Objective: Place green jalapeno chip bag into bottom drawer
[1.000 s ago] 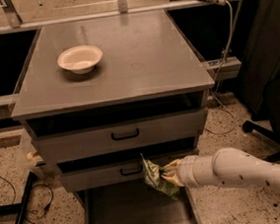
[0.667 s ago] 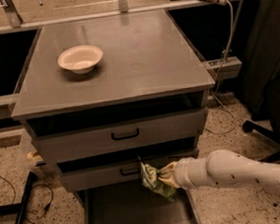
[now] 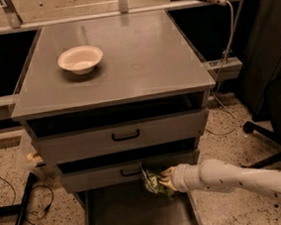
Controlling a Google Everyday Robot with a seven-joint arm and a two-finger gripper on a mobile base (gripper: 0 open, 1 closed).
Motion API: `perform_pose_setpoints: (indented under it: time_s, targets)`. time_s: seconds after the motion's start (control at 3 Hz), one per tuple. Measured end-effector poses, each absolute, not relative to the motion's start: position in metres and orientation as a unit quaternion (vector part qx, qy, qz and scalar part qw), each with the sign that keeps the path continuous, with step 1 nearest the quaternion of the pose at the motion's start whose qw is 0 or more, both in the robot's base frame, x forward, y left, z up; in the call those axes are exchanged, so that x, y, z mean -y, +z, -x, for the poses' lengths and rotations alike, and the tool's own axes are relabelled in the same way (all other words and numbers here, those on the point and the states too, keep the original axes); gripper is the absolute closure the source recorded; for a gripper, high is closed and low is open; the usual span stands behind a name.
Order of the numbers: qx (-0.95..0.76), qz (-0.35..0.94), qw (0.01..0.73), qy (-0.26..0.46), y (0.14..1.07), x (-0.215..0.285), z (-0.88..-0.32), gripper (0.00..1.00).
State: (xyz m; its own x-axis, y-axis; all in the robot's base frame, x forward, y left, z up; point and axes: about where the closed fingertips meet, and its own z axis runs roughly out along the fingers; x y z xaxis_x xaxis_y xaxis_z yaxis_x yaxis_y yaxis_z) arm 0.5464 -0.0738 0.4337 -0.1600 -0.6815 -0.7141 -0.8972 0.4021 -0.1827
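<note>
The green jalapeno chip bag (image 3: 151, 181) is crumpled and shiny. It hangs just in front of the lower grey drawer front, above the bottom drawer (image 3: 135, 217), which is pulled out with its flat grey floor showing. My gripper (image 3: 163, 181) reaches in from the right on a white arm and is shut on the bag, holding it above the back right part of the tray.
A white bowl (image 3: 80, 59) sits on the grey cabinet top (image 3: 140, 55). Two grey drawer fronts with black handles (image 3: 125, 135) are above the tray. A black chair base (image 3: 267, 137) and cables stand at the right. Black frame legs (image 3: 20, 210) lie on the floor at the left.
My gripper and the bag have moved a little to the left, toward the middle of the open tray.
</note>
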Motion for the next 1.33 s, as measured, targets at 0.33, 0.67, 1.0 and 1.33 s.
perform_pose_setpoints:
  time_s: [0.33,0.67,1.0,1.33]
  targets:
    - [-0.718,0.559,0.388,0.145,0.389,0.084,-0.565,1.00]
    - [-0.689,0.590,0.380,0.182,0.352,0.086,-0.564,1.00]
    - [-0.683,0.596,0.373,0.197,0.351,0.083,-0.560,1.00]
    - [-0.683,0.596,0.373,0.197,0.351,0.083,-0.560,1.00]
